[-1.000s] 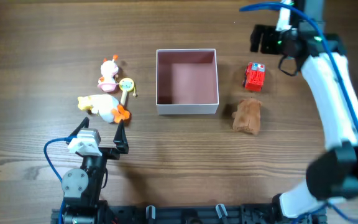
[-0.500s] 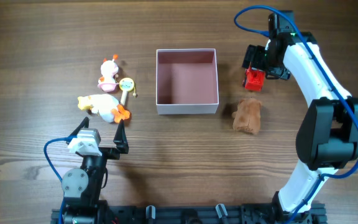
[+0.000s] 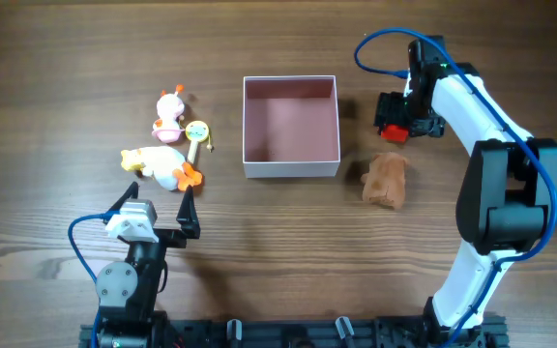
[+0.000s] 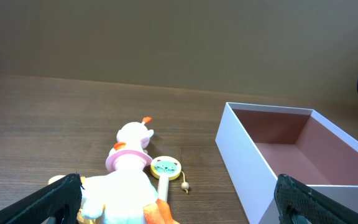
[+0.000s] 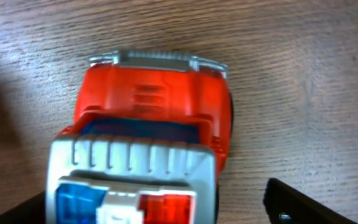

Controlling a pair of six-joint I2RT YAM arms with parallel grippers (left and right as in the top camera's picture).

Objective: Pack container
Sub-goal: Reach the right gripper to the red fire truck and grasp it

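My right claw (image 3: 395, 116) is down over a red toy truck (image 5: 154, 118), its jaws spread. In the right wrist view the truck fills the space between them. A strip of bare wood shows between the truck's side and my finger at the lower right, so the claw has hold of nothing. The truck has an orange-red body, a grey front and blue and red panels, and it stands on the worktop (image 3: 288, 251).

Nearer my base from the truck, and apart from it, lies a lumpy brown toy (image 3: 385, 181). To the left of both is the container (image 3: 291, 167), a square shallow box with white walls and a dusty pink inside, sitting open-topped near the middle of the worktop. The truck is near its right wall by the far corner, not touching. The brown toy is just beside its near right corner.

My left claw (image 3: 158, 206) is raised at the near left of the worktop, wide open with nothing between its fingers (image 4: 64, 193). Ahead of it lie a white duck (image 3: 162, 166) with orange feet, a small pink figure (image 3: 168, 118) with a white head, and a yellow rattle (image 3: 197, 130) on a stick. These three are close together, well to the left of the container. In the left wrist view the container's white near wall and pink floor show at the right.
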